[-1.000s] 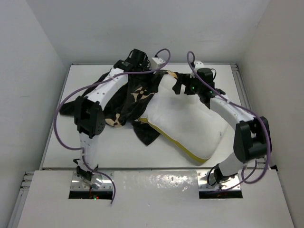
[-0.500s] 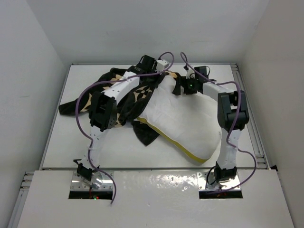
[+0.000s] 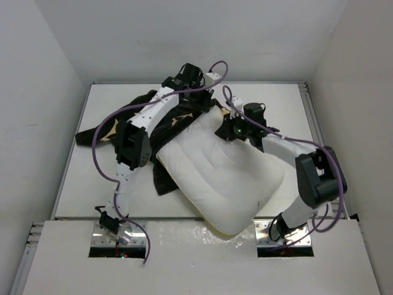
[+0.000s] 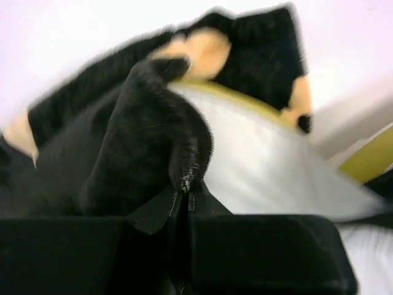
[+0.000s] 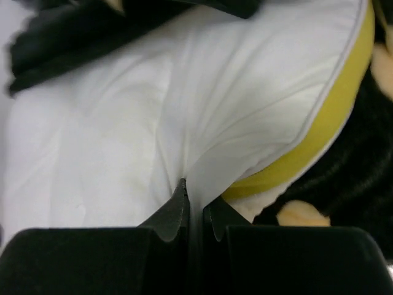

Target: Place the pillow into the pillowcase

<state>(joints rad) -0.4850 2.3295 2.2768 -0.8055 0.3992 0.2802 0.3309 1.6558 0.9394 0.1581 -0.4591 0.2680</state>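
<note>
The white table (image 3: pixel 288 107) carries both articles. The pillow (image 3: pixel 224 178), plump, white and quilted with yellow piping along its seam, lies across the centre and right. Its long axis runs on a diagonal from the middle of the far edge down to the near edge, where its lower corner overhangs the table. The pillowcase (image 3: pixel 104 128), soft black velvety fabric printed with tan flower motifs, lies crumpled to the left of the pillow. It spreads toward the far-left corner, and one fold runs along the pillow's left flank. Both arms meet at the pillow's far end, which is where the coming move is decided. The case lies leftward from that end, so the pillow has to travel across its own long axis into it. The left gripper (image 4: pixel 182 193) is clamped on a raised fold of the black pile, jaws pressed together with the nap bunched above them. White pillow cloth and yellow piping lie just beyond that fold, with more black fabric behind them. This suggests that the pillow's far corner sits at the case's mouth, though how far inside cannot be told. The right gripper (image 5: pixel 195 203) is pinched on a pleat of the pillow's smooth white cover, just beside the yellow piping, with creases radiating from the pinch.
</note>
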